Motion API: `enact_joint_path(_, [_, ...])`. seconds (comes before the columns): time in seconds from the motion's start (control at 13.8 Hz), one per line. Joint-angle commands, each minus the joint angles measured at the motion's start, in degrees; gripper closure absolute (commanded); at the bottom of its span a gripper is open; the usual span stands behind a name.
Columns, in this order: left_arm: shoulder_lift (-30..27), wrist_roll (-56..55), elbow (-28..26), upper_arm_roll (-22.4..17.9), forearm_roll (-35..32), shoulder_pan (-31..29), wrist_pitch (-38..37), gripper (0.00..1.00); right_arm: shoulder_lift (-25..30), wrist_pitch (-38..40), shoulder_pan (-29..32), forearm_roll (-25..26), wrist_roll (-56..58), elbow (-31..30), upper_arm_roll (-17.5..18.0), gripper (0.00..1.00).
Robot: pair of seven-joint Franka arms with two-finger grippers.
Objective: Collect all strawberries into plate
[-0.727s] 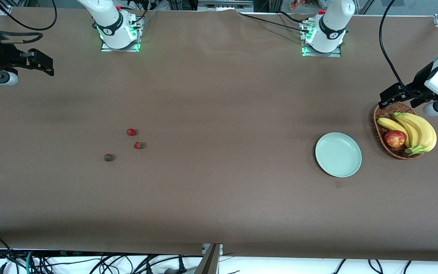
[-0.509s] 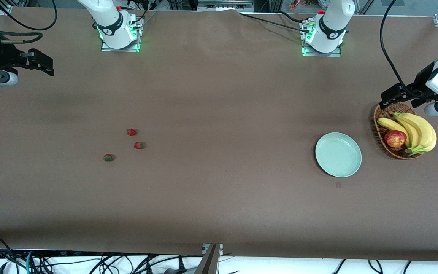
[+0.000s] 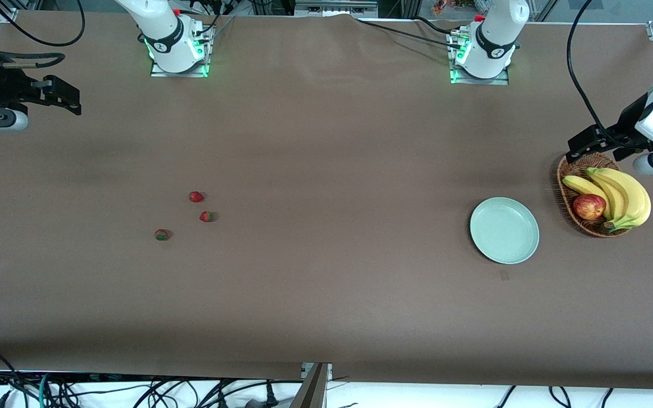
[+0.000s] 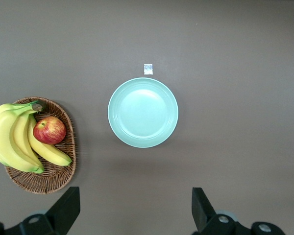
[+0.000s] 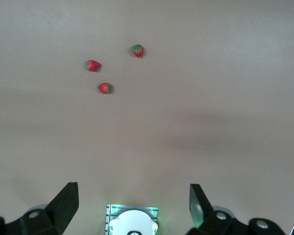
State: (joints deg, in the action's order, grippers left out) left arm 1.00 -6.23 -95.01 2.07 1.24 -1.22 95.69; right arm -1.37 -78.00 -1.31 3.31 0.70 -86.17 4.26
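Observation:
Three strawberries (image 3: pixel 196 196) (image 3: pixel 207 216) (image 3: pixel 161 234) lie close together on the brown table toward the right arm's end. They also show in the right wrist view (image 5: pixel 93 65) (image 5: pixel 106 88) (image 5: pixel 137 50). The mint-green plate (image 3: pixel 504 230) lies empty toward the left arm's end, beside the basket, and shows in the left wrist view (image 4: pixel 143 112). My left gripper (image 3: pixel 596 150) (image 4: pixel 135 196) is open and empty, high over the table by the basket's edge. My right gripper (image 3: pixel 68 99) (image 5: pixel 134 193) is open and empty, high over the table's end, well apart from the strawberries.
A wicker basket (image 3: pixel 570 170) (image 4: pixel 63 166) holds bananas (image 3: pixel 624 195) and a red apple (image 3: pixel 589 207) beside the plate. A small paper mark (image 3: pixel 504 275) (image 4: pixel 148 69) lies nearer to the front camera than the plate. The arm bases (image 3: pixel 176 48) (image 3: pixel 482 54) stand at the table's back edge.
My left gripper has not moved. The right gripper has barely shifted. The strawberries and plate have not moved.

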Motion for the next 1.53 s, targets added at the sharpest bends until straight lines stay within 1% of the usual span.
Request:
enact_joint_path(0.0, [0.7, 0.0, 1.5, -0.1, 1.1, -0.1, -0.9, 0.00, -1.0, 0.3, 0.6, 0.3, 0.8, 1.3, 0.3, 0.00])
enact_joint_path(0.22, [0.7, 0.0, 1.5, -0.2, 1.1, -0.2, -0.9, 0.00, -3.1, -0.9, -0.1, -0.1, 0.6, 1.1, 0.7, 0.00])
enact_joint_path(0.44, [0.7, 0.0, 1.5, -0.2, 1.1, -0.2, -0.9, 0.00, -6.3, -6.4, -3.9, -0.1, 0.3, 1.0, 0.8, 0.00])
enact_joint_path(0.58, [0.7, -0.1, 1.5, -0.2, 1.0, -0.2, -0.9, 0.00, -11.2, -11.4, -6.5, 0.6, 0.6, 1.0, 0.8, 0.00])
enact_joint_path(0.8, [0.8, -0.1, 1.5, -0.3, 0.9, -0.4, -0.9, 0.00, -20.9, -15.9, -7.2, -0.1, 0.0, 1.0, 0.8, 0.00])
enact_joint_path(1.02, [0.8, 0.0, 1.4, -0.2, 0.9, -0.5, -1.0, 0.00, -30.1, -27.5, -7.6, -0.2, -0.4, 0.2, 0.8, 0.00])
enact_joint_path(1.09, [0.8, -0.4, 1.3, -0.1, 0.9, -0.4, -1.0, 0.00, -32.4, -30.9, -7.6, -0.9, -0.9, -0.2, 0.8, 0.00])
enact_joint_path(1.24, [0.8, -0.3, 1.4, -0.1, 0.9, -0.4, -1.0, 0.00, -34.6, -34.9, -7.6, -4.5, -3.0, -2.1, 0.8, 0.00])
enact_joint_path(1.45, [0.8, -0.1, 1.4, -0.1, 0.9, -0.5, -1.0, 0.00, -34.9, -38.6, -7.9, -4.6, -3.8, -6.8, 0.8, 0.00])
